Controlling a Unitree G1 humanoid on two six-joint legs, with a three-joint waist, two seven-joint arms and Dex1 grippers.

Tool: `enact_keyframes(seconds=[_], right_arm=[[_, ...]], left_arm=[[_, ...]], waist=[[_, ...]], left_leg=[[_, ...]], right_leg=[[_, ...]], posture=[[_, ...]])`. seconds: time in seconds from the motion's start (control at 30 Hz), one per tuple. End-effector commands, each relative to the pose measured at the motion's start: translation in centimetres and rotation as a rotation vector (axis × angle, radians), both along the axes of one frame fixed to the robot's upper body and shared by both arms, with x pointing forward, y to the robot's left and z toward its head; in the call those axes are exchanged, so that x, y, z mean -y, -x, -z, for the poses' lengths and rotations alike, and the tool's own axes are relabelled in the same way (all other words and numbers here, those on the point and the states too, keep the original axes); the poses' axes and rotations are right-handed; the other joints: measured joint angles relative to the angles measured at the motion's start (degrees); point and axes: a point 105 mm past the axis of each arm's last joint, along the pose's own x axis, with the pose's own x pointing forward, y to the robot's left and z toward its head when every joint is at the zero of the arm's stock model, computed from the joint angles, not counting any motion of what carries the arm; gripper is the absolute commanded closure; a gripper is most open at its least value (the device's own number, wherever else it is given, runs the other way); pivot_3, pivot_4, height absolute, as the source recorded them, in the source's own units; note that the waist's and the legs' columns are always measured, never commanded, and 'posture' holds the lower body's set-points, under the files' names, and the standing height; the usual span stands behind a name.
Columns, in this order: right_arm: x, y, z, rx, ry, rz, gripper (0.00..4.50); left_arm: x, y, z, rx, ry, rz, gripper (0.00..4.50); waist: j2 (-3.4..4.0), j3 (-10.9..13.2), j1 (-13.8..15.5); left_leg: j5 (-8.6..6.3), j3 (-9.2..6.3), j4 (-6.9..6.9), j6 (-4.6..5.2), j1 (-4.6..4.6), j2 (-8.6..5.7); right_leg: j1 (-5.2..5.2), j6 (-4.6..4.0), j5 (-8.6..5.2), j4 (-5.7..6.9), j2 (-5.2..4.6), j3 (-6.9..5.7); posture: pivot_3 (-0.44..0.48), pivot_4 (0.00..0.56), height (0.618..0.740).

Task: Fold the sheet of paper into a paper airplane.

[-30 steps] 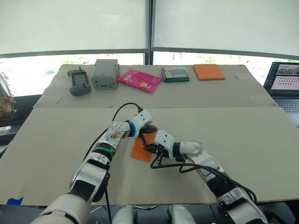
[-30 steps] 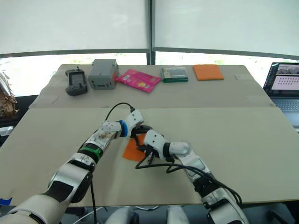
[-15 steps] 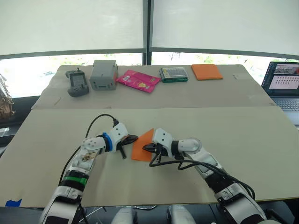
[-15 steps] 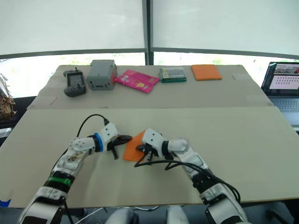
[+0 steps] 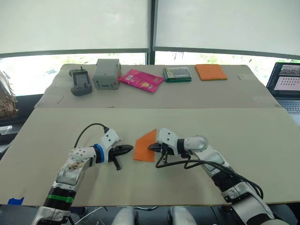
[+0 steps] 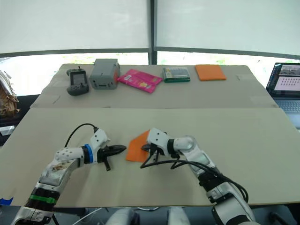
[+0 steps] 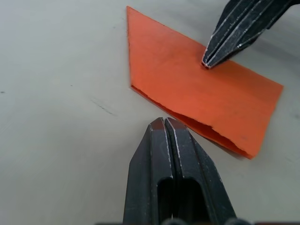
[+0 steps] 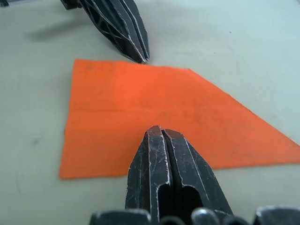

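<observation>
The sheet of paper (image 5: 145, 145) is bright orange and lies flat on the near table. It is folded in two layers, with one slanted edge running to a point. My left gripper (image 5: 131, 149) is shut and rests on the table, its tip just off the paper's left edge (image 7: 164, 121). My right gripper (image 5: 151, 147) is also shut. Its tip presses down on the paper's right part (image 8: 159, 130), with nothing between the fingers. The two grippers point at each other across the paper.
On the far table stand a grey handheld device (image 5: 80, 82), a grey box (image 5: 106, 73), a pink packet (image 5: 141, 80), a green-edged item (image 5: 177, 74) and an orange pad (image 5: 210, 71). A laptop (image 5: 285, 84) sits at the right edge.
My left gripper has drawn back to the left, off the paper, and now lies beside its left edge. The right gripper has stayed on the paper.
</observation>
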Motion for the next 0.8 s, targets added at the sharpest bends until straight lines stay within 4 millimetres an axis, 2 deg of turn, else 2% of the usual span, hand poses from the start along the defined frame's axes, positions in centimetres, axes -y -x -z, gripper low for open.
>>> enact_keyframes(seconds=[0.03, 0.17, 0.23, 0.4, 0.67, 0.8], right_arm=[[0.3, -0.3, -1.0, 0.039, -0.004, 0.013, 4.50], [0.5, -0.2, -1.1, 0.028, -0.027, 0.039, 4.50], [0.5, -0.1, -1.5, 0.030, -0.034, 0.042, 4.50], [1.1, -0.1, -1.6, 0.040, -0.007, 0.059, 4.50], [2.2, -0.6, -4.2, 0.092, -0.013, 0.084, 4.50], [3.1, -0.8, -5.2, 0.104, -0.005, 0.108, 4.50]], left_arm=[[0.4, 0.4, -0.6, -0.004, 0.000, 0.023, 4.46], [0.6, 0.3, -1.7, -0.001, 0.020, 0.017, 4.46], [0.6, 0.5, -1.8, -0.010, 0.026, 0.018, 4.46], [1.3, 1.5, -0.5, -0.058, 0.005, 0.058, 4.46], [2.8, 2.5, -0.4, -0.101, 0.042, 0.108, 4.46], [4.2, 3.6, -0.2, -0.129, 0.055, 0.169, 4.46]], waist=[[0.03, 0.0, 0.0], [0.01, 0.1, 0.0], [0.01, 0.1, 0.0], [0.01, 0.1, 0.0], [0.01, 0.1, 0.1], [0.00, 0.1, 0.1]], left_leg=[[0.00, 0.00, 0.00, 0.00, -0.03, 0.00], [0.00, 0.02, -0.01, 0.00, -0.18, 0.00], [0.01, 0.04, 0.07, -0.01, -0.60, -0.01], [0.04, 0.05, 0.10, -0.05, -0.91, -0.04], [0.04, 0.05, 0.11, -0.05, -0.91, -0.06], [0.03, 0.05, 0.10, -0.04, -0.91, -0.05]], right_leg=[[-0.03, 0.00, 0.00, 0.01, 0.00, 0.01], [-0.19, -0.01, 0.00, 0.02, -0.01, 0.02], [-0.66, -0.02, 0.01, 0.15, -0.01, 0.06], [-0.95, -0.04, 0.02, 0.19, -0.02, 0.07], [-0.91, -0.04, 0.02, 0.13, -0.05, 0.07], [-0.91, -0.04, 0.02, 0.13, -0.03, 0.07]], posture=[[0.000, 0.150, 0.740], [0.000, 0.150, 0.740], [0.000, 0.150, 0.740], [0.000, 0.150, 0.740], [0.000, 0.150, 0.740], [0.000, 0.150, 0.740]])
